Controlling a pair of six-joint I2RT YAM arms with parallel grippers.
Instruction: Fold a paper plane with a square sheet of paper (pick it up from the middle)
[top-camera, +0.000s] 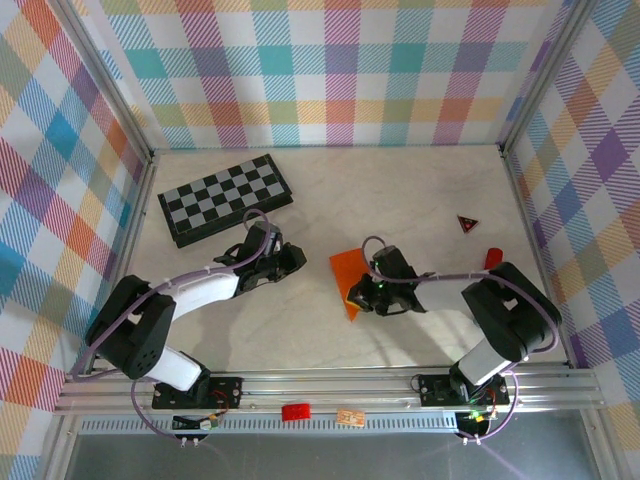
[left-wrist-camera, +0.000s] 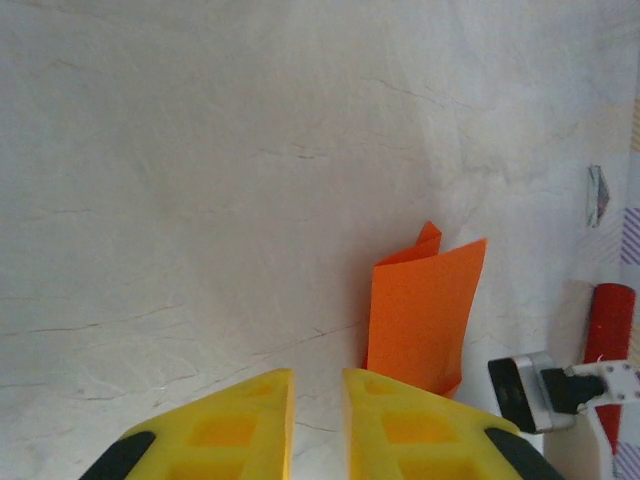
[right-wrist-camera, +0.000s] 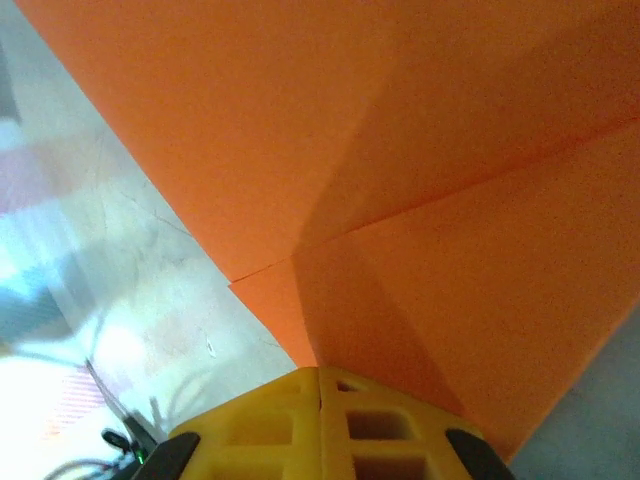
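While the right claw (right-wrist-camera: 320, 390) is clenched, its two yellow fingers (right-wrist-camera: 400, 430) pressed flush together at the bottom of the right wrist view, the sheet of paper (right-wrist-camera: 400, 150) lies under their tips and spreads across most of that frame, its creases meeting just above the fingertips; the claw is pressing on the paper. Seen from above, the orange sheet (top-camera: 347, 272) sits just right of the frame's centre on the pale table (top-camera: 420, 190), folded so that it narrows to a point at its lower end; the right claw (top-camera: 358, 294) is at its right edge; the left claw (top-camera: 290, 260) lies left of centre, near the paper but apart from it. At the bottom of the left wrist view that claw (left-wrist-camera: 318, 425) is released, a narrow gap between its fingers and nothing in it; the paper stands partly upright just beyond, right of centre. A checkerboard (top-camera: 225, 198) lies in the upper left of the top view; a dark red triangle (top-camera: 467, 223) and a red cylinder (top-camera: 493, 258) lie at the right.
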